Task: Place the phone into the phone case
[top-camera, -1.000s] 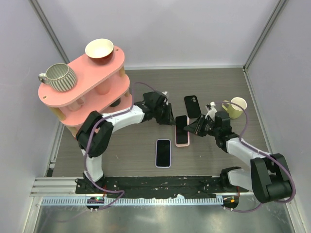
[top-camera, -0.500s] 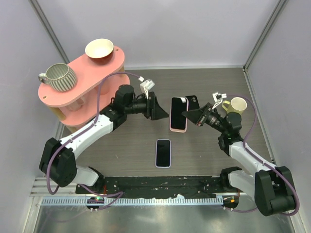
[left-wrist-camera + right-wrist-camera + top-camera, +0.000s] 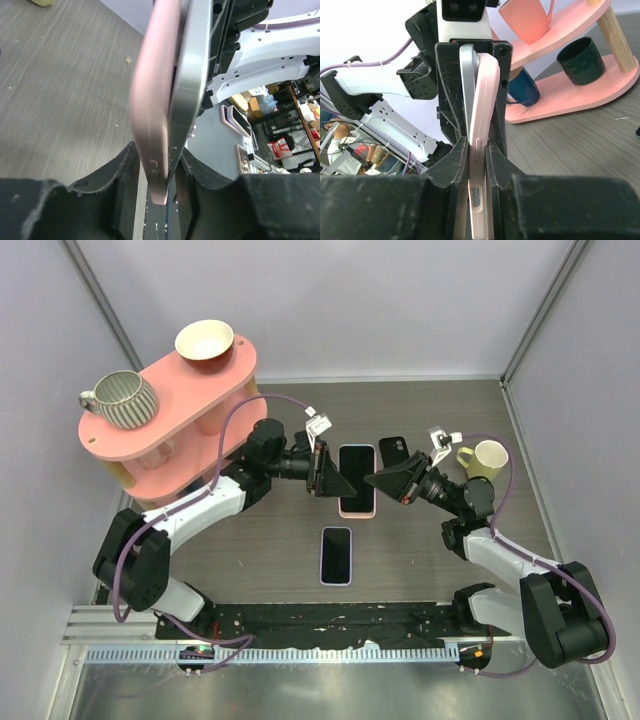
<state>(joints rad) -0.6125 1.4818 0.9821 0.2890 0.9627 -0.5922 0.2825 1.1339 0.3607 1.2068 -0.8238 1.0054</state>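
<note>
From above you see the phone (image 3: 357, 472) screen up, lifted off the surface (image 3: 420, 555) and bridged between the two arms. The left gripper (image 3: 328, 474) is at its left edge and the right gripper (image 3: 383, 481) at its right edge. That view gives you only a thin rim of the pink case (image 3: 358, 511) around the dark screen. It hides how the fingers sit.

The wrist views fill that in. The left wrist camera looks at the pair edge-on, with the silver frame bare beside the pink shell. One of the fingers (image 3: 122, 172) is on the case's side and the other on the phone's, and the left gripper is still closing on the pair. The right wrist view shows the right gripper pinched tight on the opposite edge, the case's side buttons just above its fingertips. The left gripper faces it at the far side. You can tell that the phone is not seated.

Only the top view shows the second phone (image 3: 336, 554) flat on the surface nearer the bases. It also shows the black case (image 3: 397, 449) lying just beyond the held pair.
</note>
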